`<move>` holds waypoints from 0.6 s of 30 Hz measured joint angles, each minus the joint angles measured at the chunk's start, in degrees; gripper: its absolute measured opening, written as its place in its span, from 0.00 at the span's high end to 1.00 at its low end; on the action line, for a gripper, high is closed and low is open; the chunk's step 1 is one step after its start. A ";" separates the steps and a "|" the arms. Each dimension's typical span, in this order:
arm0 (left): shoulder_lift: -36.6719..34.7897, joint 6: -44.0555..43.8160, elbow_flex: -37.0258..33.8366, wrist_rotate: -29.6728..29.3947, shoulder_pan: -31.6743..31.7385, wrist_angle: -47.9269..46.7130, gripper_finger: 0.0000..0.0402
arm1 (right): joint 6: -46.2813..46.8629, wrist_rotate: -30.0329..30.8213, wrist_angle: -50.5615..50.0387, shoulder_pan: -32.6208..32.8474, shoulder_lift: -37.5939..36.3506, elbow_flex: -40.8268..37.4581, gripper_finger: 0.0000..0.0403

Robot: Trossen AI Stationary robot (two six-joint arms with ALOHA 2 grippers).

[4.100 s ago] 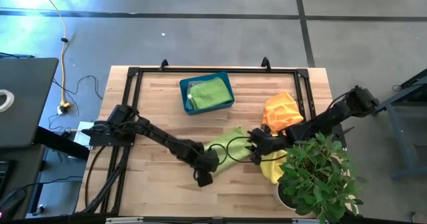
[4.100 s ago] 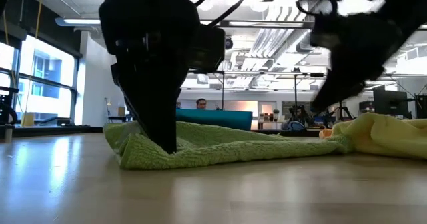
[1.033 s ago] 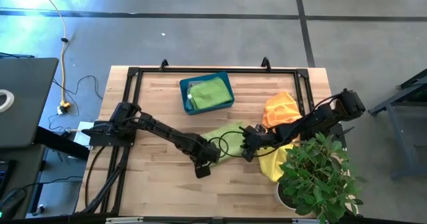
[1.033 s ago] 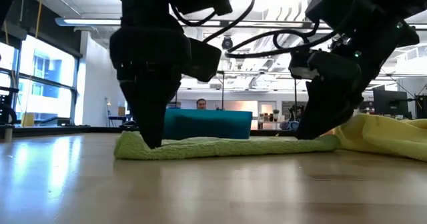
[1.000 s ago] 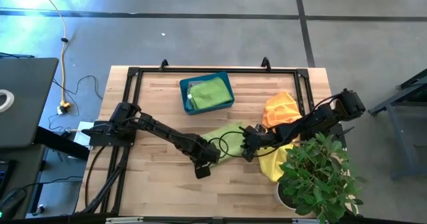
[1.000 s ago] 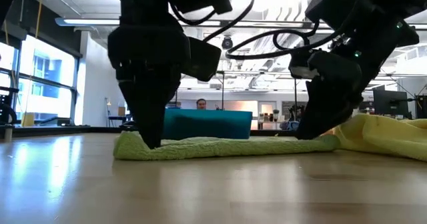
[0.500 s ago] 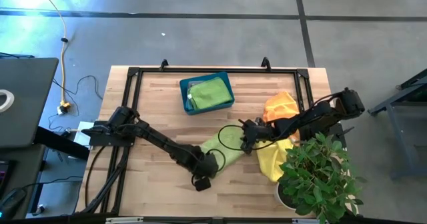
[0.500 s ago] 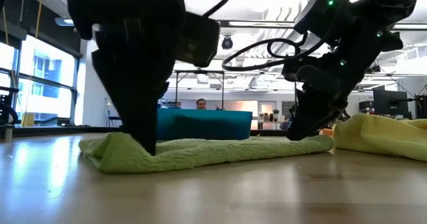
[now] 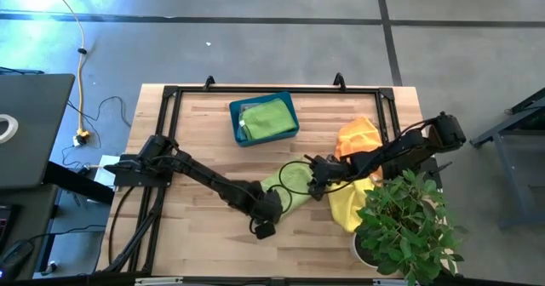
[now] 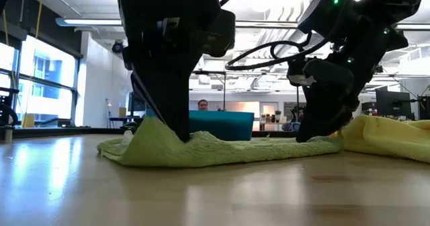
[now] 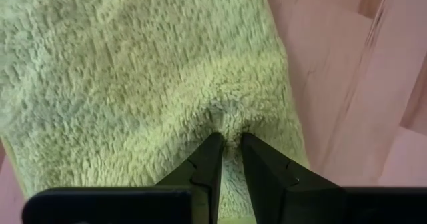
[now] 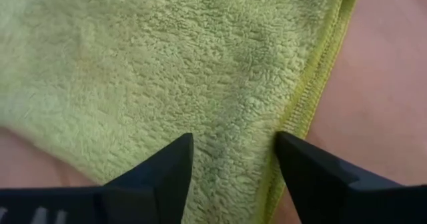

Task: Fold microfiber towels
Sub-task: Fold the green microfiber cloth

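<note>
Only a small tuft of the lime towel [image 11: 167, 71] sat pinched in the left gripper [image 11: 227, 144] and might have slipped free, while the right gripper [image 12: 233, 147], fingers spread, merely pressed the far end.

A teal bin [image 9: 264, 119] sat on the wooden counter [image 9: 196, 141]; a leafy potted plant [image 9: 404, 225] stood at its near right corner.

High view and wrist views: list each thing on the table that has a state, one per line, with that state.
Lime green towel: on the table between the grippers, mostly flat, part lifted at the left gripper.
Left gripper: shut on the towel's pile.
Right gripper: open, fingers astride the towel near its hemmed edge.
Teal bin: upright, a folded green towel inside.
Orange towel: crumpled.
Yellow towel: crumpled by the potted plant.
</note>
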 joint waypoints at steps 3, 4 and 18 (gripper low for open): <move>0.00 0.00 0.00 0.33 -0.11 0.02 0.87 | -0.51 0.37 -0.32 -1.15 -0.03 0.01 0.45; 0.00 0.00 0.00 0.44 -0.14 0.01 0.87 | -0.60 0.39 -0.31 -1.50 -0.03 0.01 0.45; 0.00 -0.02 0.02 0.50 -0.37 0.02 0.87 | -8.45 4.03 -4.33 -2.40 -0.70 3.92 0.44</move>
